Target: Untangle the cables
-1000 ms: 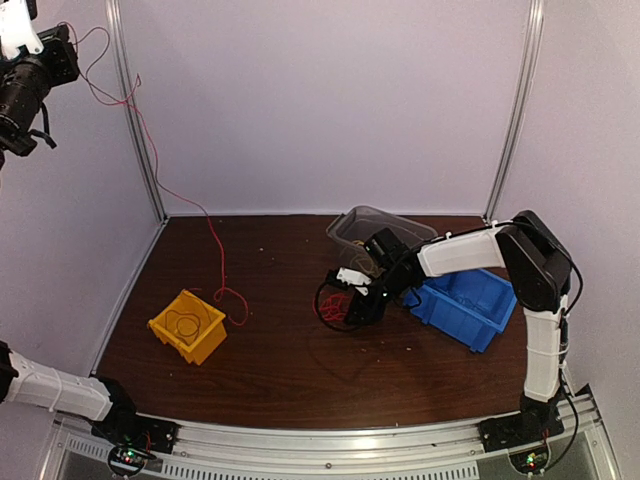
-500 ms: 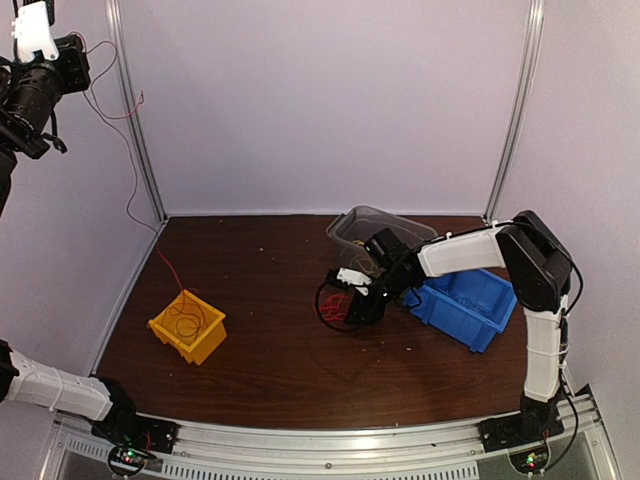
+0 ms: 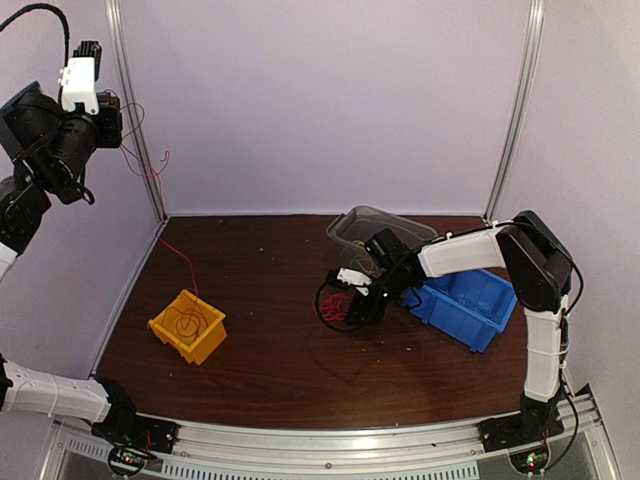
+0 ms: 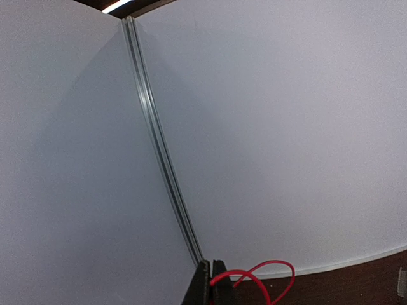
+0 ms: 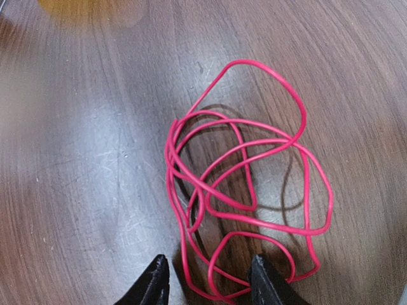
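**Item 1. Left end effector** (image 4: 210,281): raised high beside the left wall, well above the desk (image 3: 290,370). Jaws are fully closed, pinching a single red wire (image 4: 226,274), which loops out beside the fingers.

**Item 2. Red wire:** hangs from that grip down the left corner. Its lower end reaches the yellow bin (image 3: 187,326), where thin loops lie. Their colour is hard to tell.

**Item 3. Right end effector** (image 5: 210,286): low over the desk centre. Jaws are parted about halfway, gripping nothing, and straddle the near edge of the tangle.

**Item 4. Red tangle** (image 5: 245,190): several overlapping loops lying flat on the desk, near the blue bin (image 3: 465,305) and the clear container (image 3: 375,228).

**Item 5. Hazards (judgement):**
- Closing the right jaws here would likely catch more than one strand, and pulling that bundle would tighten the crossings rather than free them.
- Fingertips this low may scrape the desk.
- If the left arm lowers too quickly, the hanging wire may spill over the rim of the yellow bin.
- A thin wire held only at the fingertips may slip out.
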Tool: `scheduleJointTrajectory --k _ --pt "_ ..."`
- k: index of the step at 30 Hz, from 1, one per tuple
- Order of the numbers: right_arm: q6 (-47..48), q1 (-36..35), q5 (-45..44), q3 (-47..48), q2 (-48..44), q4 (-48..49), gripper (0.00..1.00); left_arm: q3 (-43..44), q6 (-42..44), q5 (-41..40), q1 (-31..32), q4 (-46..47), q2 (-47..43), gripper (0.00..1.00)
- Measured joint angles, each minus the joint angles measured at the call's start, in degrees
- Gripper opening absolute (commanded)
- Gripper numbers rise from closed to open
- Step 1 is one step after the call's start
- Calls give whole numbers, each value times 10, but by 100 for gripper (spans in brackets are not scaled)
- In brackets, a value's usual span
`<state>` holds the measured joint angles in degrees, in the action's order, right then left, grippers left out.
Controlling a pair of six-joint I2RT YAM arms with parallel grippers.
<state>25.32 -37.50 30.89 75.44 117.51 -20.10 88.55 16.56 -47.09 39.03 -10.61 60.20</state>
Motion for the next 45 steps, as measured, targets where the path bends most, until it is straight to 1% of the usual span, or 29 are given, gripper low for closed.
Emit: scheduleJointTrajectory --k 4,8,11,14,19,24,28,32,35,40,43,45 --pt "0 0 1 0 0 0 45 -65 -43 -7 0 -28 -35 0" --pt "0 0 2 0 0 0 46 -125 -110 -6 0 -73 -72 0" --pt "0 0 2 0 0 0 46 -171 -165 -4 0 -120 -92 0" --pt "0 0 3 0 0 0 45 -193 -207 -3 0 -179 -96 0" --pt "0 2 6 0 0 0 46 -182 -273 -11 0 -298 -98 0" --pt "0 3 8 0 0 0 46 -152 -327 -14 0 -373 -121 0" --pt "0 3 8 0 0 0 46 -150 -353 -1 0 -410 -132 0" --pt "0 3 8 0 0 0 46 -151 -374 4 0 -445 -92 0" --pt "0 3 9 0 0 0 46 -151 -371 8 0 -447 -68 0" --pt "0 3 9 0 0 0 46 -148 -369 11 0 -454 -61 0" --pt "0 3 9 0 0 0 46 -129 -368 13 0 -468 -51 0" --pt "0 3 9 0 0 -1 46 -96 -361 14 0 -476 -51 0"
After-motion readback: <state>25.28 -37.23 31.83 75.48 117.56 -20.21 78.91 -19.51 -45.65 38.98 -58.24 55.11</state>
